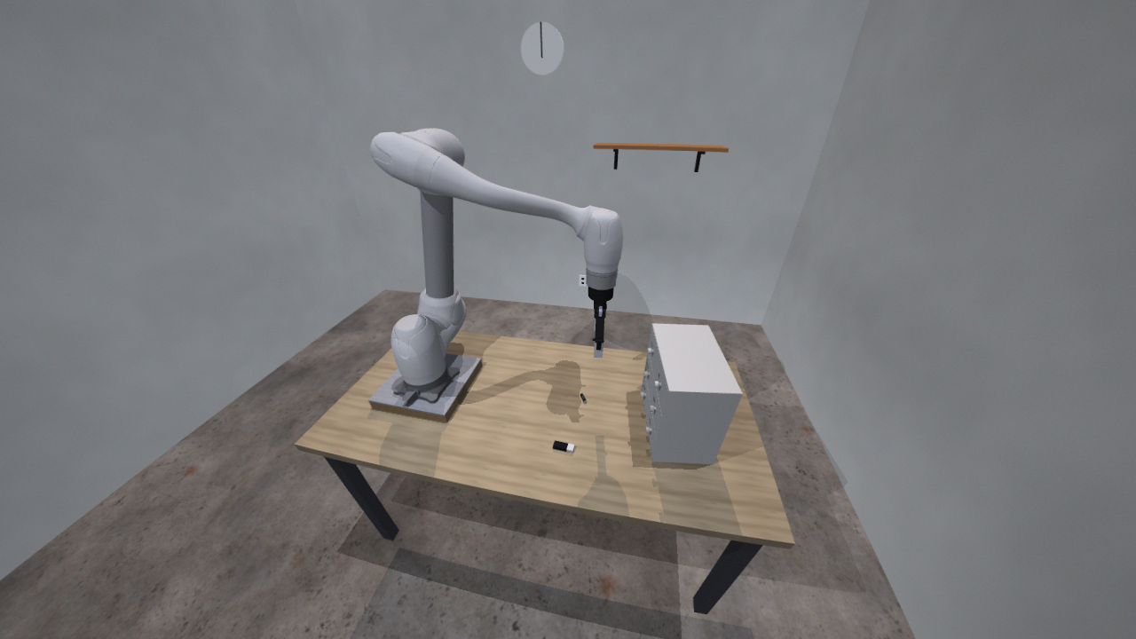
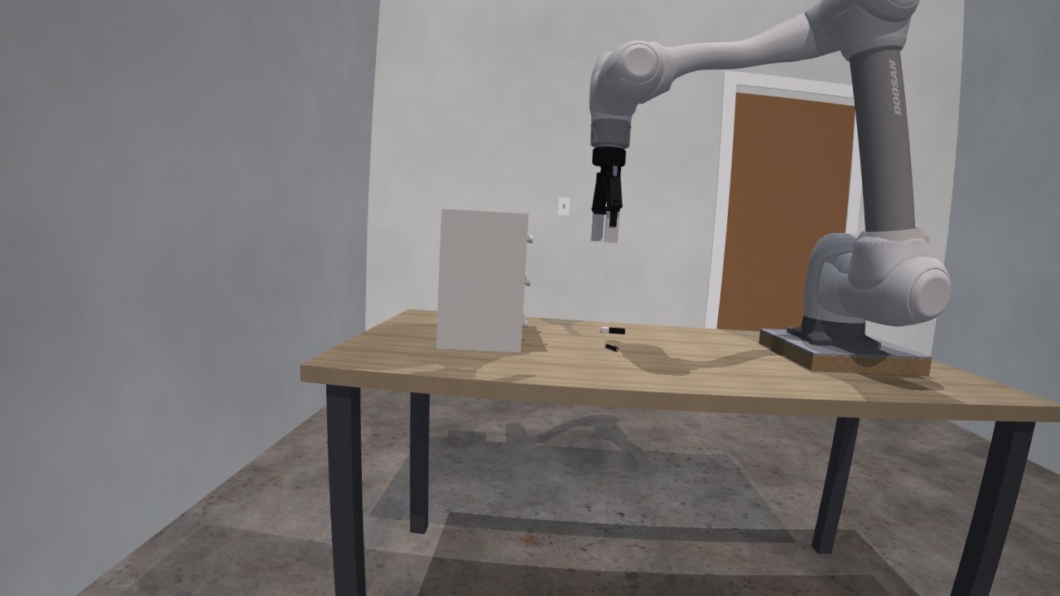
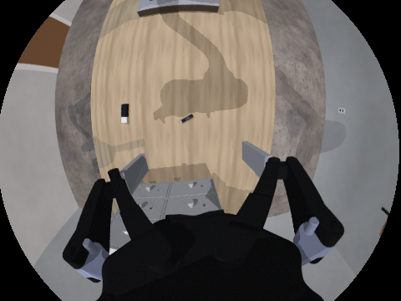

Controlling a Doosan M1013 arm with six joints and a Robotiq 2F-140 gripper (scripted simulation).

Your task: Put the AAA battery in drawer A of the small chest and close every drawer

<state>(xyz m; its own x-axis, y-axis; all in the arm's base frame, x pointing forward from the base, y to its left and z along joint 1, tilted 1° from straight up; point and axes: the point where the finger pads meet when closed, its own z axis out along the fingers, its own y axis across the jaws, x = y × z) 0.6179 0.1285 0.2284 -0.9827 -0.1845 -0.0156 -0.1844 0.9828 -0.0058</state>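
The AAA battery (image 1: 583, 398) (image 2: 611, 348) (image 3: 186, 119) is a small dark cylinder lying on the table between the arm's base and the chest. The small chest (image 1: 697, 425) (image 2: 481, 281) (image 3: 177, 192) stands upright, its knobbed drawer fronts facing the arm's base. No drawer shows as pulled out. The letters on the drawers are too small to read. My gripper (image 1: 598, 351) (image 2: 604, 228) (image 3: 194, 156) is open and empty, pointing down. It hangs high above the table, in front of the chest and a little off the chest's middle. In the wrist view its body hides part of the chest.
A black and white block (image 1: 563, 447) (image 2: 613, 330) (image 3: 124, 114) lies on the table (image 1: 492, 469) (image 2: 593, 392) (image 3: 234, 50), away from the battery. The arm's base plate (image 1: 469, 385) (image 2: 870, 362) (image 3: 180, 8) is at the other end. A wall shelf (image 1: 660, 147) is behind.
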